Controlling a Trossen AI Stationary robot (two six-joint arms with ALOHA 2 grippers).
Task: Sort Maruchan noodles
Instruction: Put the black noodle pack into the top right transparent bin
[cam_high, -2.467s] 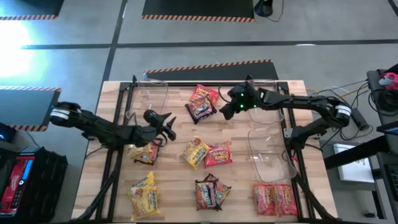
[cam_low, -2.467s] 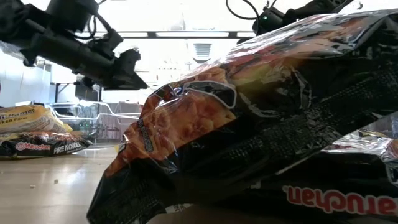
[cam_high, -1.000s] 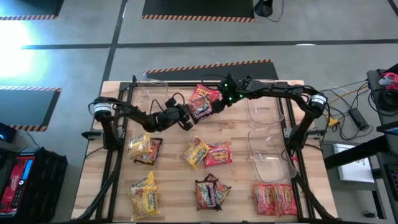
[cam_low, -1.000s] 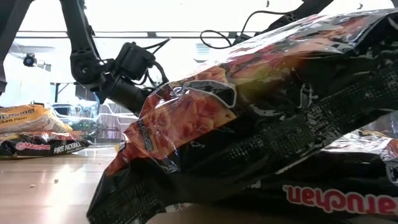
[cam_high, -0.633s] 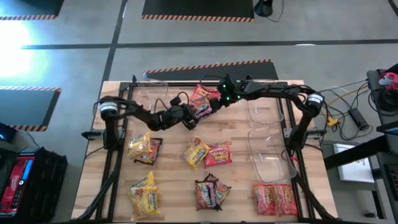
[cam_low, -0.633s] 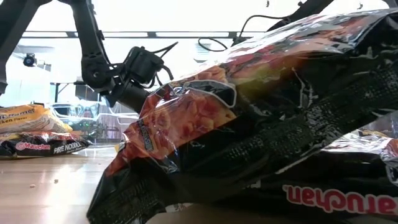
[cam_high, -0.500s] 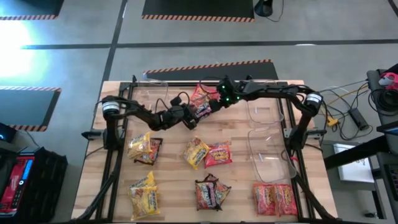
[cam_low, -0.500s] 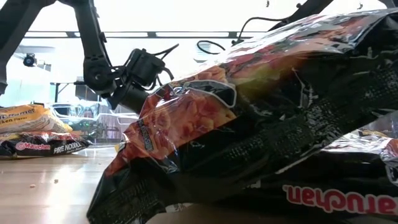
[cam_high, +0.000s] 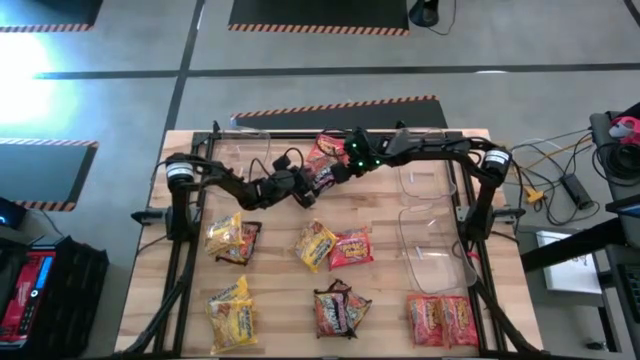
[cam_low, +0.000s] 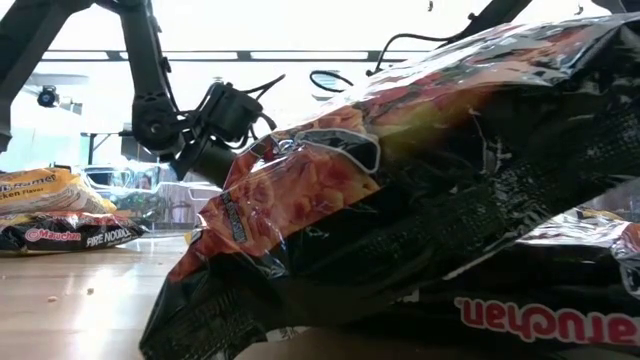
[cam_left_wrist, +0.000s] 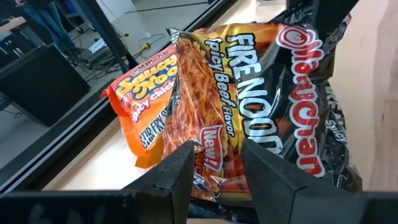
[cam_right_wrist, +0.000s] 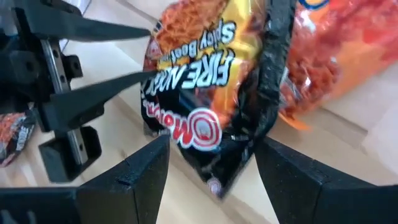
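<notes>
Both pincers straddle the dark Fire Noodle packet (cam_left_wrist: 273, 106), left pincer (cam_left_wrist: 214, 163) and right pincer (cam_right_wrist: 208, 163) apart; light, crinkly, slippery—pinch its sealed edge.

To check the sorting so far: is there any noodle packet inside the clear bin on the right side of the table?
No. In the high view the clear bin holds nothing; the noodle packets lie on the table outside it.
</notes>
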